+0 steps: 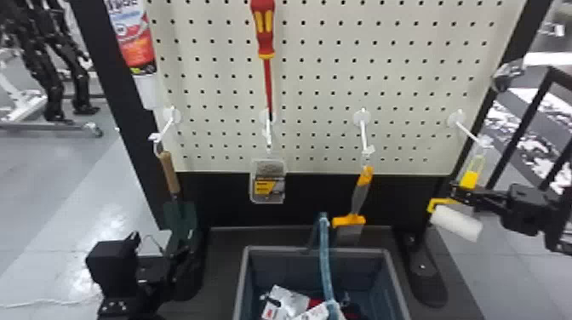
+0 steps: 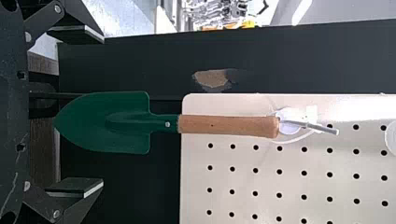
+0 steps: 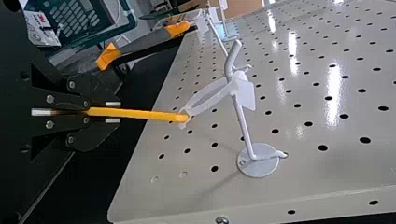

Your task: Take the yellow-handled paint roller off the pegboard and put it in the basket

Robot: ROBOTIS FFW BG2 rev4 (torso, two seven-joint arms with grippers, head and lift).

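Pegboard (image 1: 315, 85) stands upright at the rear, its long hooks holding the tools clear of its face, presumably so that a hand can close around them. Basket (image 1: 281, 250) sits on the dark base in front of it, open side up, which seems meant to let each tool come off the board and go down in one short trip; packets lie inside.

The right hand (image 3: 112, 112) is clamped on the paint roller (image 1: 455, 222), its two fingers pressed on the narrow yellow handle just below the hanging loop. That grip probably keeps the loop free to slide, while the white sleeve hangs underneath, out of the fingers' way. The left hand (image 2: 100, 112) has its fingers spread wide at the green trowel (image 2: 126, 122), holding nothing; this job looks to be the right one's alone.

The hook (image 3: 242, 121) runs out from the board and turns up at its tip, likely to stop things slipping off. The clear loop (image 3: 205, 98) rests around it near that bend, so the roller is gripped but not free: it probably needs a small lift and an outward draw, or the loop may catch.
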